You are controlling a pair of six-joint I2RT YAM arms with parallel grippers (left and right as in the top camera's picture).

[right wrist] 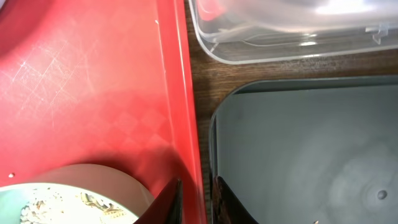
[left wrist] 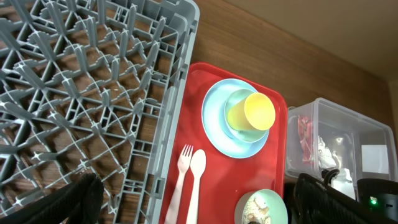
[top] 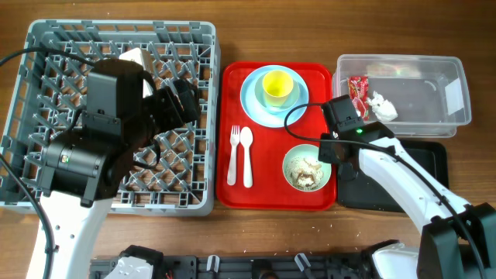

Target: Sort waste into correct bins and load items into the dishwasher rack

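Observation:
The mint-green bowl (top: 308,167) with rice crumbs and beige chunks sits on the red tray (top: 267,190). My right gripper (top: 335,155) is nearly shut beside the bowl. In the right wrist view its fingers (right wrist: 198,186) straddle the tray's right rim (right wrist: 180,93) next to the bowl (right wrist: 93,180). My left gripper (top: 182,101) is open and empty (left wrist: 193,199) over the grey rack (top: 116,29). A white, boxy part shows over the rack, partly hidden by the arm. The yellow cup (top: 277,85) stands on the pale blue plate (top: 252,97). Fork (top: 233,155) and spoon (top: 246,155) lie side by side.
The clear tub (top: 403,59) at the back right holds the red-and-white wrapper (top: 357,91) and the white tissue (top: 382,107). The black tray (top: 422,167) lies in front of it, right of the red tray, and also shows in the right wrist view (right wrist: 311,143).

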